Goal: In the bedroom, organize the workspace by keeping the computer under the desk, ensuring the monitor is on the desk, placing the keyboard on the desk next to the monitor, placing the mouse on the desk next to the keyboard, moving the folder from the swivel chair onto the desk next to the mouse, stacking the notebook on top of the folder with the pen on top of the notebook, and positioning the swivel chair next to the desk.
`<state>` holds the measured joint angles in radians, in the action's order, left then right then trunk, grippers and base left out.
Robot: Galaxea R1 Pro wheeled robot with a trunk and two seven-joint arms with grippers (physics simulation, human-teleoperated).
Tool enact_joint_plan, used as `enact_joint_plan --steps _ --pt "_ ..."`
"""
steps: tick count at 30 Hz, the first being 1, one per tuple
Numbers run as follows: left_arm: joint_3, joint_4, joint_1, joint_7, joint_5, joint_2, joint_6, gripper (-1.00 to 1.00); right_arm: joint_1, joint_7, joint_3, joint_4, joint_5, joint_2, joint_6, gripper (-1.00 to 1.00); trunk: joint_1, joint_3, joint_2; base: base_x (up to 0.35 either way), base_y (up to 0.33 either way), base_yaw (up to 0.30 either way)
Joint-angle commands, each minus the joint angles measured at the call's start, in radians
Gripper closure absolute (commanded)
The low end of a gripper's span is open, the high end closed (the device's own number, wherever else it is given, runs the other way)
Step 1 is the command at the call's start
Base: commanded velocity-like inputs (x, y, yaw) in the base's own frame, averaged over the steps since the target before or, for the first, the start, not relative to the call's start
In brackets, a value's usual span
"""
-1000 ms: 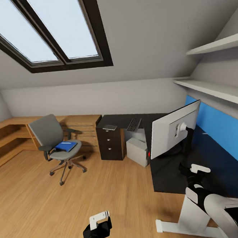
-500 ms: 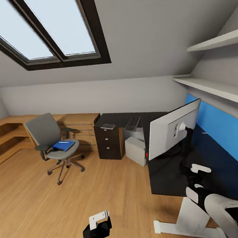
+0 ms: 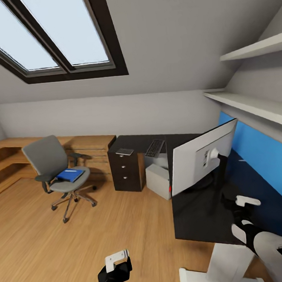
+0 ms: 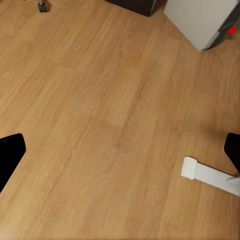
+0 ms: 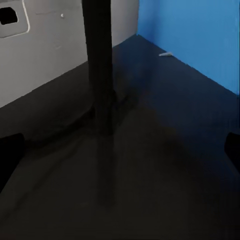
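Both arms are glossy black with rounded white shell segments, the black left gripper (image 3: 117,259) and right gripper (image 3: 247,201) each capped by a white bracket.

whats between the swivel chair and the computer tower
In the head view, the dark three-drawer unit of the desk stands between the swivel chair and the computer, with bare wood floor beside the chair.

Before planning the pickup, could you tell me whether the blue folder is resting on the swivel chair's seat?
Touching: the head view shows the folder lying flat on the swivel chair seat.
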<state>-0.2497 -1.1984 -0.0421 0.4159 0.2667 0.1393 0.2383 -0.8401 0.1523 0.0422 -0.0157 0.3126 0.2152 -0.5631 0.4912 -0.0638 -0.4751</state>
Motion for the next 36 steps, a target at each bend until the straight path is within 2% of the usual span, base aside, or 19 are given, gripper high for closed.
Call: enact_joint_plan --steps 1,4,7,14,21,25,26,27,36 --pt "-0.003 -0.003 -0.001 0.007 0.008 0.0 0.004 -1.0 -0.001 -0.028 0.007 0.0 -0.001 0.008 0.004 -1.0 0.001 -0.002 -0.002 0.24 -0.193 0.0" --pt "-0.004 -0.006 -0.001 0.007 0.009 0.0 0.004 -1.0 -0.001 -0.076 0.02 -0.007 -0.032 0.014 0.038 -1.0 0.001 -0.002 -0.002 0.247 -0.207 0.0" --pt "-0.004 -0.007 -0.001 0.007 0.009 0.0 0.005 -1.0 -0.002 -0.09 0.026 -0.014 -0.056 0.016 0.054 -1.0 0.001 -0.002 -0.002 0.219 -0.194 0.0" --pt "-0.002 -0.008 -0.001 0.006 0.009 0.0 0.004 -1.0 -0.001 -0.127 0.026 -0.018 -0.069 0.015 0.056 -1.0 0.001 -0.002 -0.002 0.112 -0.105 0.0" --pt "-0.009 -0.1 -0.001 0.007 0.01 0.0 0.005 -1.0 -0.001 -0.249 0.025 -0.007 -0.072 0.018 0.048 -1.0 0.001 -0.002 -0.002 0.009 -0.009 0.0" --pt "-0.008 -0.118 -0.001 0.006 0.012 0.0 0.047 -1.0 -0.001 -0.263 0.025 -0.005 -0.068 0.017 -0.003 -1.0 0.005 -0.005 -0.009 0.0 0.0 0.0" --pt "-0.006 -0.12 -0.001 0.006 0.012 0.0 0.077 -1.0 -0.001 -0.264 0.025 -0.005 -0.067 0.017 -0.011 -1.0 0.009 -0.008 -0.016 0.0 0.0 0.0" --pt "-0.002 -0.124 -0.001 0.005 0.02 0.0 0.161 -1.0 -0.001 -0.261 0.024 -0.005 -0.065 0.019 -0.018 -1.0 0.012 -0.012 -0.023 0.0 0.0 0.0" --pt "-0.001 -0.125 -0.001 0.005 0.041 0.0 0.19 -1.0 -0.001 -0.239 0.022 -0.006 -0.061 0.019 -0.026 -1.0 0.047 -0.04 -0.086 0.0 0.0 0.0"
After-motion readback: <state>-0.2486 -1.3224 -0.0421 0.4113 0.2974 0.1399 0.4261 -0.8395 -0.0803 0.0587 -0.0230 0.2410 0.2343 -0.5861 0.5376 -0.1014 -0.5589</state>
